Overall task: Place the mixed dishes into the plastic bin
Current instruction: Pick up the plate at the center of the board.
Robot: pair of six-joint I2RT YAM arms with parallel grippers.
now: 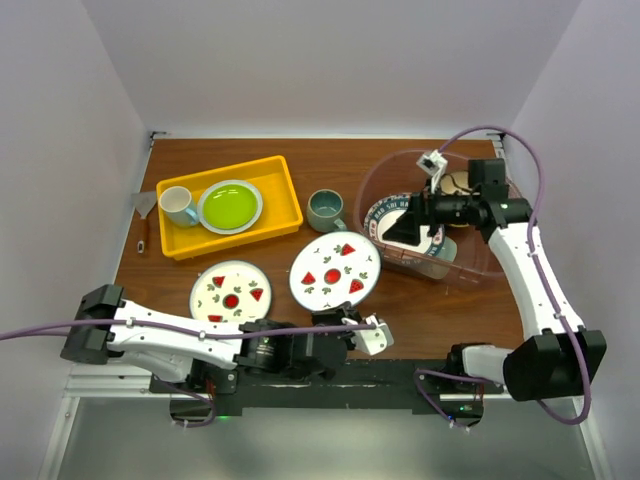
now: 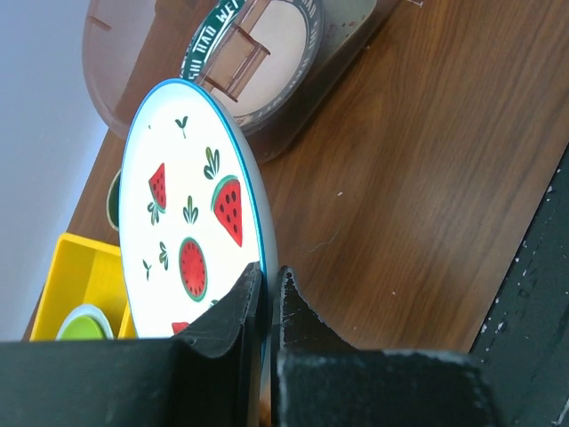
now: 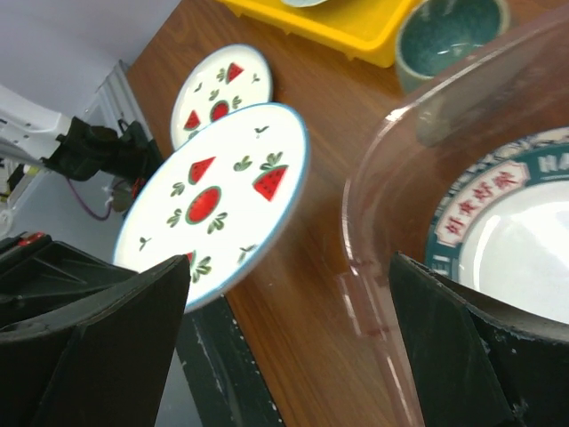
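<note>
Pink-tinted plastic bin [image 1: 365,190]: far right of the table; holds a white plate with green lettered rim [image 3: 520,240] lying flat, plus a tan dish [image 1: 458,184] mostly hidden by the arm.
Yellow tray [image 1: 240,241]: far left; holds a white mug [image 1: 178,205] and a lime-green plate [image 1: 230,207], side by side.
Grey-green mug [image 1: 325,210]: upright on the table between tray and bin, empty.
Large watermelon plate [image 1: 335,270]: outside the bin, just left of it; near rim pinched by the left gripper [image 2: 264,302].
Small watermelon plate [image 1: 231,291]: flat on the table, beside the large one.
Right gripper [image 3: 276,356]: fingers spread wide, holding nothing, over the bin's rim.
</note>
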